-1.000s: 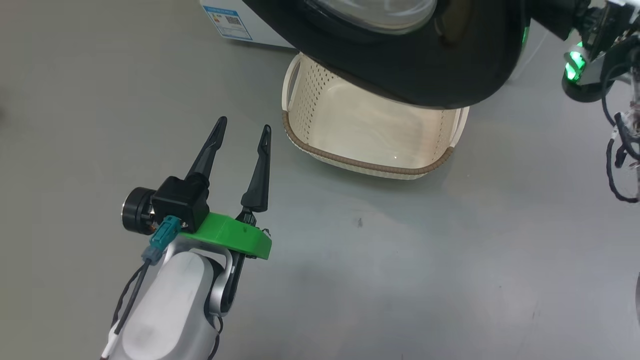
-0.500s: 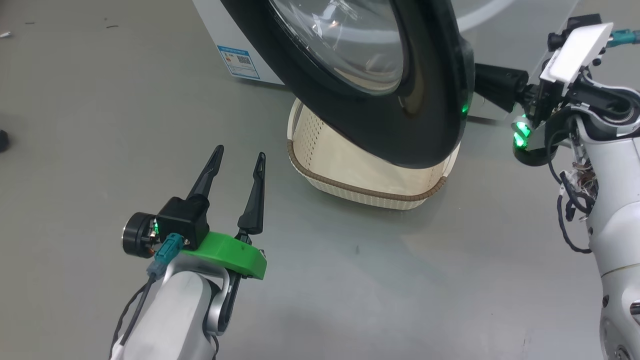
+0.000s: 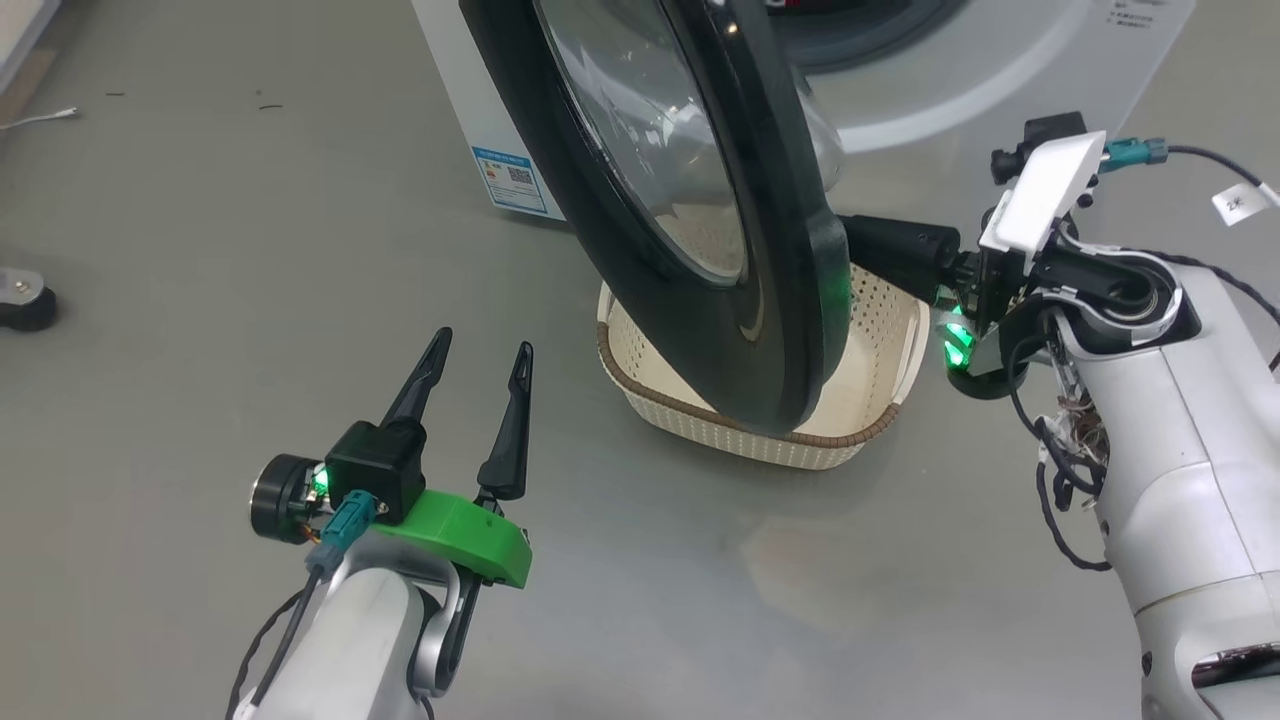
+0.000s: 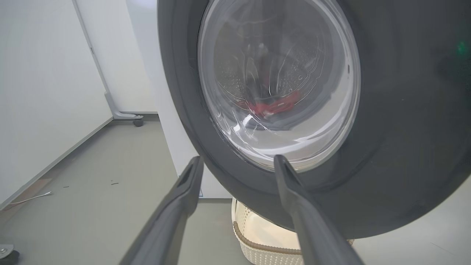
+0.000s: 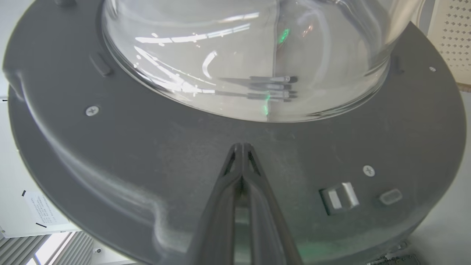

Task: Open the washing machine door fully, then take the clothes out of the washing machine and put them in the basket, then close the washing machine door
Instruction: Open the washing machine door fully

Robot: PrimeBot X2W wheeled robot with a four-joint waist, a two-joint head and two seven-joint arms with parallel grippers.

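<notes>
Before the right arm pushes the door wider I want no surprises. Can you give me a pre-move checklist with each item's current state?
1. Washing machine door fully open: not ok. It stands part-open above the basket.
2. Right gripper shut, with its tips at the door's inner face: ok.
3. Left gripper open and apart from the door: ok.
4. Basket ready to receive: ok. The part that shows is empty.
5. Clothes inside the washing machine: ok. Red fabric shows through the glass.
6. Room for the door to swing wider: ok.
</notes>
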